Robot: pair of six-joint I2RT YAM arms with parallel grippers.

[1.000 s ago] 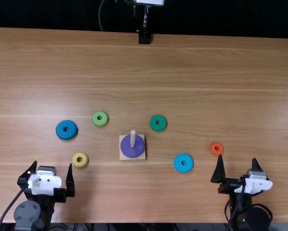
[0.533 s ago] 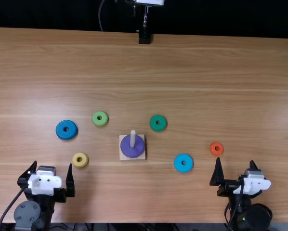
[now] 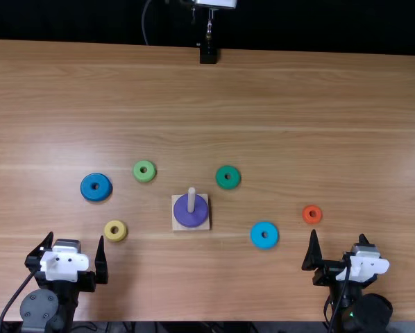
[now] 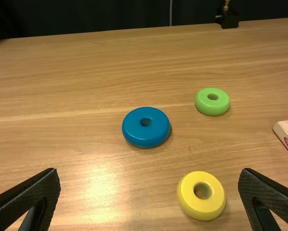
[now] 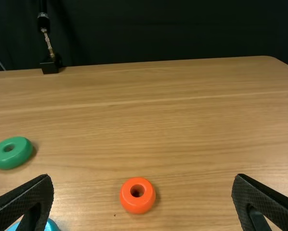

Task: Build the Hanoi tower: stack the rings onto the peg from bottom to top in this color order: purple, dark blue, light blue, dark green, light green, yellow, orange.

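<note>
The left tool (image 3: 76, 236) and right tool (image 3: 338, 234) are both wide open and empty; the purple ring (image 3: 191, 218) sits around the peg (image 3: 191, 200), six other rings (image 3: 228, 170) lying separately on the surface (image 3: 228, 291)

Rings: seven pieces (purple (image 3: 191, 218), dark blue (image 3: 88, 189), light blue (image 3: 264, 243), dark green (image 3: 228, 184), light green (image 3: 144, 177), yellow (image 3: 115, 237) and orange (image 3: 312, 220)) | peg (image 3: 191, 198): one | base (image 3: 176, 225): one | left gripper (image 3: 76, 237) and right gripper (image 3: 338, 234): two | counter (image 3: 291, 104): one | stand (image 3: 208, 55): one

A black curtain (image 5: 182, 33) hangs beyond the far edge of the light brown wooden table (image 3: 298, 97); light glares softly on its left side.
</note>
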